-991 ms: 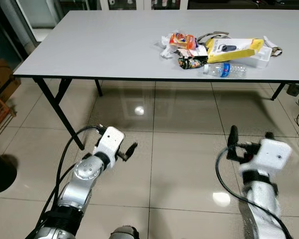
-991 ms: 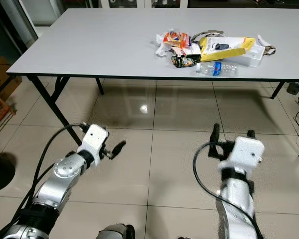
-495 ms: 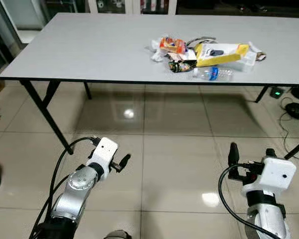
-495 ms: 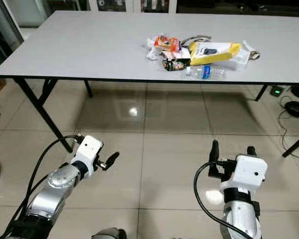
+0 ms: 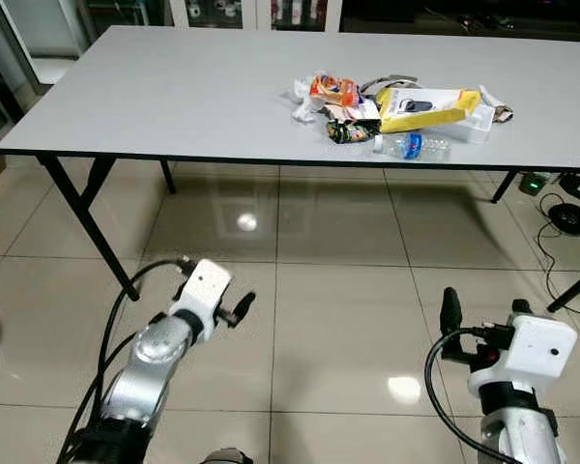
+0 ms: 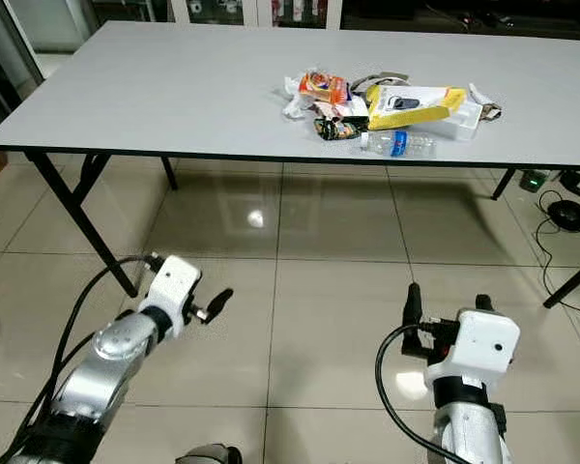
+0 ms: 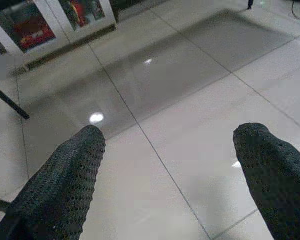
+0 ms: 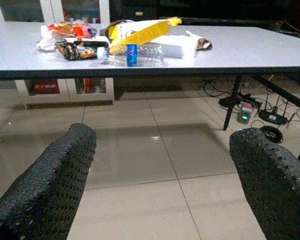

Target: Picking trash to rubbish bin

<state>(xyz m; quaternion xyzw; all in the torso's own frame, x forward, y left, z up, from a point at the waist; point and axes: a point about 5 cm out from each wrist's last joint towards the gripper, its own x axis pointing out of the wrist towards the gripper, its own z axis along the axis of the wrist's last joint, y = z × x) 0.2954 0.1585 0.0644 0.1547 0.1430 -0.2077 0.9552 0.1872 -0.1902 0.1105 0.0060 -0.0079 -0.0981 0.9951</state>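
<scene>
Big grey counter [image 5: 174, 97] on black folding legs, sitting on a glossy beige tiled floor [image 5: 338, 290] with light reflections. Some black cables and a power strip [image 5: 535, 181] lie underneath on the right.

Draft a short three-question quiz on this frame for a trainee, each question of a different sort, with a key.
1. True or false: the right gripper is holding the water bottle.
2. Multiple choice: where does the trash pile lie? A) on the floor tiles B) on the grey table near its front edge C) in a bin
3. Fill in: the bottle lies on its side and has a ___ label.

Key
1. False. The right gripper is held a little above table height, well short of the table, its fingers apart and empty. The left gripper is also empty, fingers apart.
2. B
3. blue
</scene>
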